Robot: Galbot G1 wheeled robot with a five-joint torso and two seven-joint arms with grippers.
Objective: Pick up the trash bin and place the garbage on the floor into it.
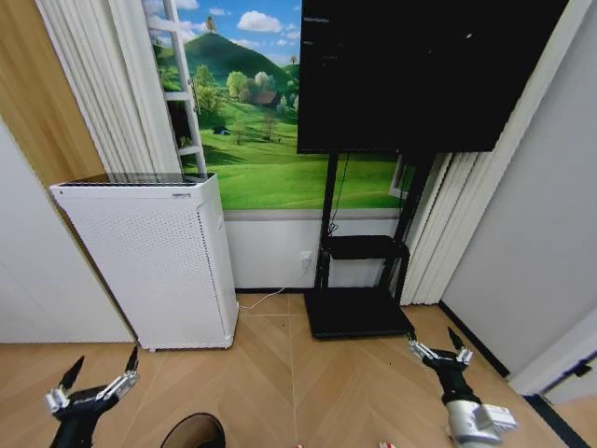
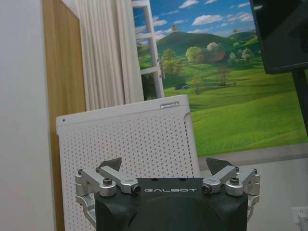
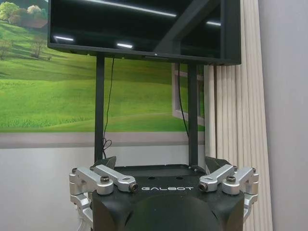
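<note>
Just one trash bin [image 1: 193, 432], two grippers.

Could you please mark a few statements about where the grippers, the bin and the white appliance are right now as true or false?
1. Both grippers are open and hold nothing. True: the left gripper and the right gripper both hang over the floor with fingers spread.
2. The left gripper is shut on the trash bin. False: the trash bin sits on the floor at the head view's lower edge, apart from that gripper.
3. The white perforated appliance stands to the robot's left of the black screen stand. True.
4. The right wrist camera faces the white appliance. False: it faces the dark screen on its stand.
</note>
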